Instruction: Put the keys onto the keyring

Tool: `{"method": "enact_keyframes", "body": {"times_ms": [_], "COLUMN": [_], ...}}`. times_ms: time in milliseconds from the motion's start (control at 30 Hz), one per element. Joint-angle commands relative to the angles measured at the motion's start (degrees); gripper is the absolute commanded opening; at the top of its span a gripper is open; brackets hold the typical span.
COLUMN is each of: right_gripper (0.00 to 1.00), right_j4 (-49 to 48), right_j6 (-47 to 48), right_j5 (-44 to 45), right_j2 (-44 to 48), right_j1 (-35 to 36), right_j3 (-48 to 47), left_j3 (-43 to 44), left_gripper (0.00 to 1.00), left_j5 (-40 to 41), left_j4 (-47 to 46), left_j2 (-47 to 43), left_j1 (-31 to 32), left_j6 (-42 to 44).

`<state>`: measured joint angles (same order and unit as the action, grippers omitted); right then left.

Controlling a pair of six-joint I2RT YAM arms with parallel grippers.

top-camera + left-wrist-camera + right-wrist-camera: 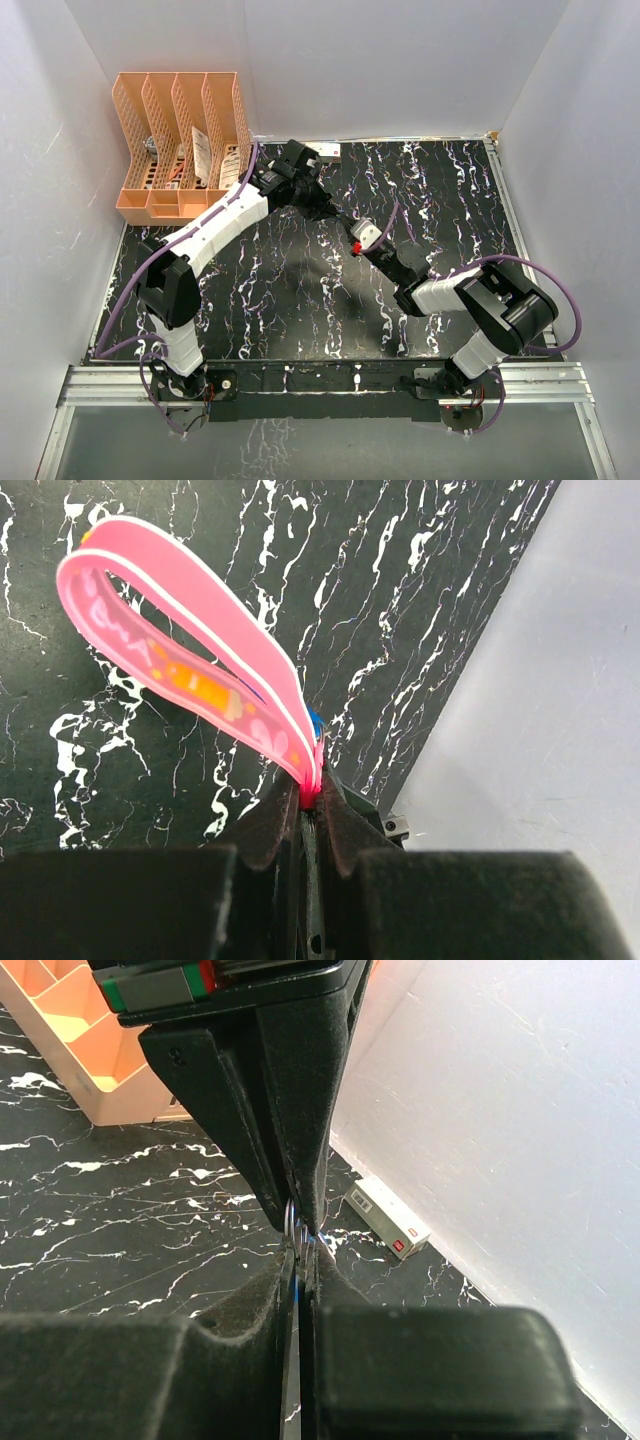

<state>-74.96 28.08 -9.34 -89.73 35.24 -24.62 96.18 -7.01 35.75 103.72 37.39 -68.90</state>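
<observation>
Right wrist view is showing the right gripper (302,1263) pinching the blue key (293,1284) just below the ring (290,1220), the left gripper (299,1226) clamping the strap (190,650) above it.

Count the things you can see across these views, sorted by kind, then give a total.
Robot arms: 2 (left arm, right arm)
Orange file rack: 1
Pink keyring strap: 1
Blue key: 1, only a sliver shows
Small white box: 1
Total: 6
</observation>
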Motion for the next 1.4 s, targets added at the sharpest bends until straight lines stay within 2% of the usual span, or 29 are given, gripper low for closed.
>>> {"method": "enact_keyframes", "body": {"times_ms": [0,33,100,200,267,333,433,567,700,800,967,1100,1133,1200,1267,1300,1333,1367], "right_gripper": [0.00,0.00,0.00,0.00,0.00,0.00,0.00,0.00,0.00,0.00,0.00,0.00,0.00,0.00,0.00,0.00,0.00,0.00], "right_j4": [-6.3,-5.8,-4.8,-4.0,-3.3,-2.3,-0.2,4.8,18.1,29.0,46.5,57.7,60.4,65.4,68.8,70.1,71.5,73.0], "right_j6": [-0.3,-0.3,-0.4,-0.8,-1.3,-2.1,-3.5,-6.9,-10.9,-13.6,-17.1,-21.2,-22.4,-24.9,-26.6,-27.9,-28.8,-29.5], "right_j5": [0.1,0.4,0.8,1.2,1.8,2.0,2.3,2.4,3.2,3.4,3.6,3.2,3.3,4.0,4.1,4.7,4.9,4.8], "right_j2": [0.8,1.0,1.4,1.9,2.4,3.0,4.2,7.2,12.2,15.9,18.6,18.6,18.3,17.4,16.7,16.4,16.0,15.7], "right_j1": [0.0,0.0,-0.1,-0.1,-0.2,-0.4,-0.8,-1.6,-2.1,-2.1,-2.4,-2.6,-2.7,-2.6,-2.7,-2.7,-2.7,-2.7], "right_j3": [-1.1,-1.2,-1.4,-1.5,-1.5,-1.5,-1.6,-2.2,-5.6,-9.4,-17.1,-23.6,-26.0,-29.4,-31.6,-32.7,-33.6,-34.6], "left_j3": [-1.2,-1.3,-1.5,-1.8,-1.9,-1.9,-2.2,-4.2,-9.8,-16.8,-29.3,-34.5,-35.5,-36.5,-36.7,-36.8,-36.8,-36.9], "left_gripper": [0.00,0.00,0.15,0.25,0.38,0.44,0.49,0.50,0.48,0.40,0.16,0.16,0.21,0.60,0.70,0.80,0.94,0.98], "left_j5": [-3.3,-3.5,-4.0,-4.4,-4.0,-3.4,-1.1,3.4,8.3,12.9,18.5,15.7,14.6,12.9,11.9,11.1,10.7,10.0], "left_j4": [0.1,-0.3,-1.3,-2.6,-2.8,-3.4,-3.9,-6.7,-12.7,-20.4,-34.5,-43.1,-45.2,-47.7,-48.4,-48.8,-49.3,-50.0], "left_j2": [-3.1,-3.1,-3.1,-3.2,-3.2,-3.6,-4.7,-7.4,-11.4,-15.8,-23.5,-25.1,-25.1,-25.1,-24.4,-24.0,-23.7,-23.4], "left_j1": [0.3,0.3,0.3,0.2,0.2,-0.1,-0.6,-1.9,-3.5,-3.9,-4.2,-4.3,-4.2,-4.2,-4.2,-4.2,-4.2,-4.2], "left_j6": [0.6,0.9,1.6,2.3,2.7,4.0,5.9,8.8,12.2,14.6,18.4,22.3,23.0,22.7,22.7,22.8,23.4,23.7]}}
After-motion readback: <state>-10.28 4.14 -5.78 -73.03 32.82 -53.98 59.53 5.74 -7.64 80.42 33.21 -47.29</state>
